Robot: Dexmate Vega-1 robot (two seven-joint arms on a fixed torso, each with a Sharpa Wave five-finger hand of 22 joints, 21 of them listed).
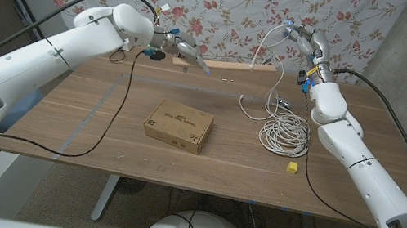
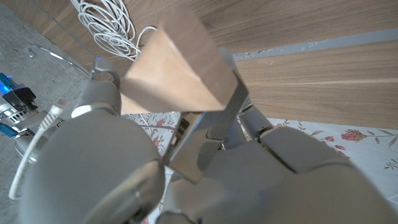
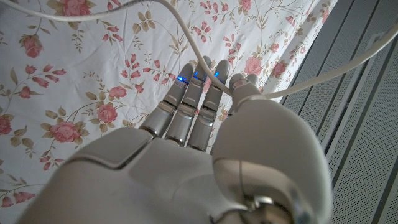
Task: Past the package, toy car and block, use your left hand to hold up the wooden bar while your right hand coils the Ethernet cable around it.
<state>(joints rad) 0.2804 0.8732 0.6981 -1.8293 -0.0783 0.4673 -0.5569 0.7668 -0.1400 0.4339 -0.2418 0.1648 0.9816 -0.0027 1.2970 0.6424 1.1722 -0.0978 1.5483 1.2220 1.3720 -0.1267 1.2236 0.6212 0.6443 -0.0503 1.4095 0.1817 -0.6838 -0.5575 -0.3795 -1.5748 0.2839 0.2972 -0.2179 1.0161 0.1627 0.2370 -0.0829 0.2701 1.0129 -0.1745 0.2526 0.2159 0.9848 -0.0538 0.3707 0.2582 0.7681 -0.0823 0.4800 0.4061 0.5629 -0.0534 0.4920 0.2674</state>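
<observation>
My left hand [image 1: 184,48] grips the left end of the wooden bar [image 1: 236,66], which runs level above the table's far edge. In the left wrist view the bar's cut end [image 2: 180,74] sticks out of the fingers [image 2: 205,155]. My right hand [image 1: 305,38] is raised high at the back right and pinches the white Ethernet cable [image 1: 267,38]. From the hand the cable arcs down over the bar's right end to a loose coil [image 1: 285,133] on the table. The cable [image 3: 186,31] passes the fingertips [image 3: 202,81] against the floral cloth. The coil [image 2: 106,22] also lies nearer than the bar.
A cardboard package [image 1: 178,125] lies mid-table, nearer than the bar. A small yellow block [image 1: 292,168] sits near the front right, below the coil. A black cable [image 1: 117,108] trails across the table's left part. A floral cloth [image 1: 230,2] hangs behind the table.
</observation>
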